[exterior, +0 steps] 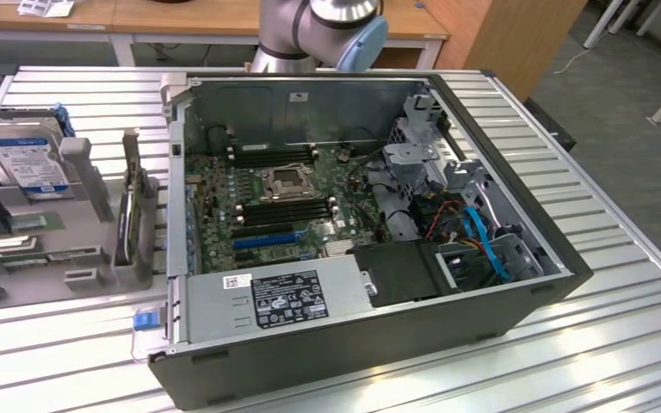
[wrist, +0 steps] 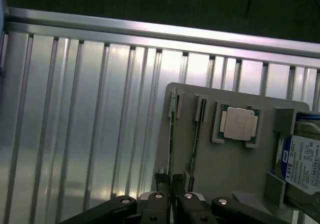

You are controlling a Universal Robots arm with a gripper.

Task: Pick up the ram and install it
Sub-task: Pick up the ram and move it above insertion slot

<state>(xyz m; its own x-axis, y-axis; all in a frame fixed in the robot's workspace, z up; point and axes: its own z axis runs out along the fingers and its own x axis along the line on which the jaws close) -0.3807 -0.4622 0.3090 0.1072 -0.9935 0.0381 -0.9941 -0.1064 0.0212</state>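
The ram (exterior: 15,244), a thin green stick with a white label, is held in my gripper above the grey fixture (exterior: 78,277) on the exterior view's left. From the wrist view it is edge-on: one thin board stands in a slot of the fixture (wrist: 225,174), the other is held between my fingers. My gripper (wrist: 171,204) hangs above the fixture, in line with the slot at its end. Its fingers (wrist: 159,206) stand a narrow gap apart and hold the ram. The open computer case (exterior: 515,301) shows the motherboard's memory slots (exterior: 290,211).
On the fixture also sit a square silver processor (wrist: 239,123), a hard drive (wrist: 302,169) (exterior: 27,159) and an upright card with a metal bracket (exterior: 135,215). The ribbed metal table (wrist: 75,134) ends at an edge (wrist: 150,29). The arm's elbow (exterior: 319,26) rises behind the case.
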